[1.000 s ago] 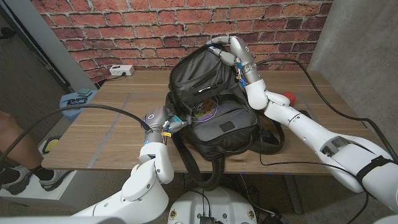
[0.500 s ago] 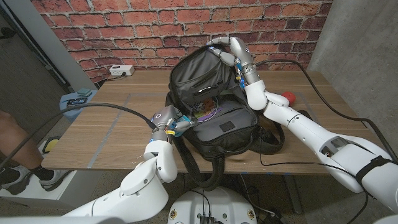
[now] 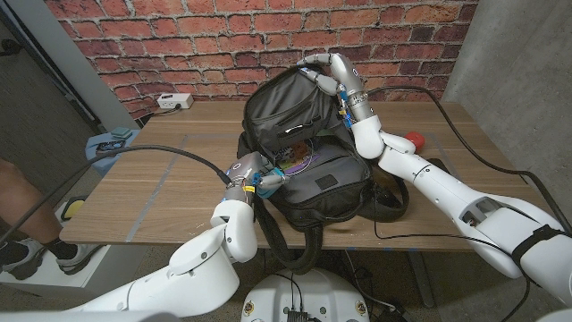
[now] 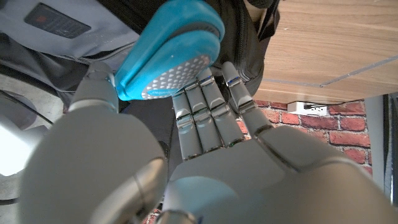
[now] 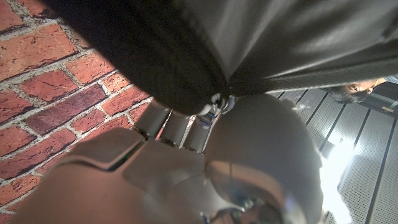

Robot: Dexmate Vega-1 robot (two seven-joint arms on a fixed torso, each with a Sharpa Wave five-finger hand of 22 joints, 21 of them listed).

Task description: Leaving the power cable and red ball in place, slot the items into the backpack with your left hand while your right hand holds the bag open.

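Wooden table [image 3: 170, 192] before a red brick wall [image 3: 179, 45]: one black backpack [image 3: 308, 152], main compartment open, standing at the table's middle, with a red ball [image 3: 415, 139] just beyond the right forearm and a white power strip [image 3: 175, 101] at the far edge. Right hand [image 3: 332, 76]: fingers curled over the backpack's raised top rim, gripping it (wrist view shows black fabric pinched between thumb and fingertips). Left hand [image 3: 259, 174]: at the bag's front left edge, pinching a blue dotted-faced object [image 4: 168, 53] (exact kind unclear) between thumb and fingers [image 4: 211, 115], right beside the opening.
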